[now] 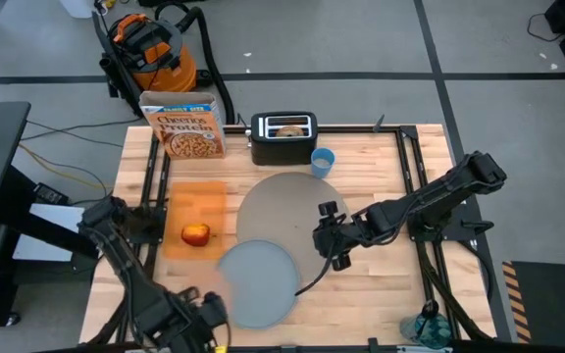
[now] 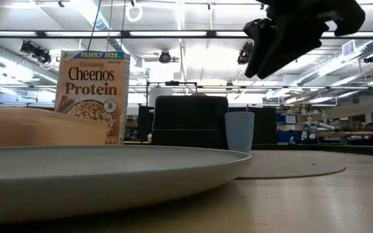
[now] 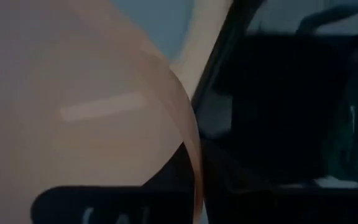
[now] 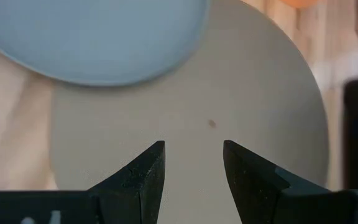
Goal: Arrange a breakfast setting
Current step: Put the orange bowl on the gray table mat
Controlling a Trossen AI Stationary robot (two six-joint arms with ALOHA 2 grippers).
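Observation:
The translucent pink bowl (image 3: pixel 92 93) fills much of the left wrist view, right against my left gripper (image 1: pixel 209 312), which is shut on it near the table's near-left corner. The blue-grey plate (image 1: pixel 258 282) lies flat at the near edge of the round grey placemat (image 1: pixel 287 211). My right gripper (image 4: pixel 193 168) hangs open above the placemat with nothing between its fingers. The red-yellow apple (image 1: pixel 196 233) sits on an orange translucent tray (image 1: pixel 194 211). The blue cup (image 1: pixel 323 162) stands upright by the toaster (image 1: pixel 283 139), and the bagel (image 1: pixel 289 127) sticks in the toaster's slot. My left gripper holds the pink bowl by its thin wall (image 3: pixel 173 155), which runs down to my dark finger (image 3: pixel 73 205). The bowl itself and the picture's lower edge hide the place of contact, so the kind of hold does not show.
A Cheerios box (image 1: pixel 189 127) stands at the far left beside the toaster. Black frame rails (image 1: pixel 412 186) run along the table's left and right sides. Bare wood lies to the right of the plate near the front edge.

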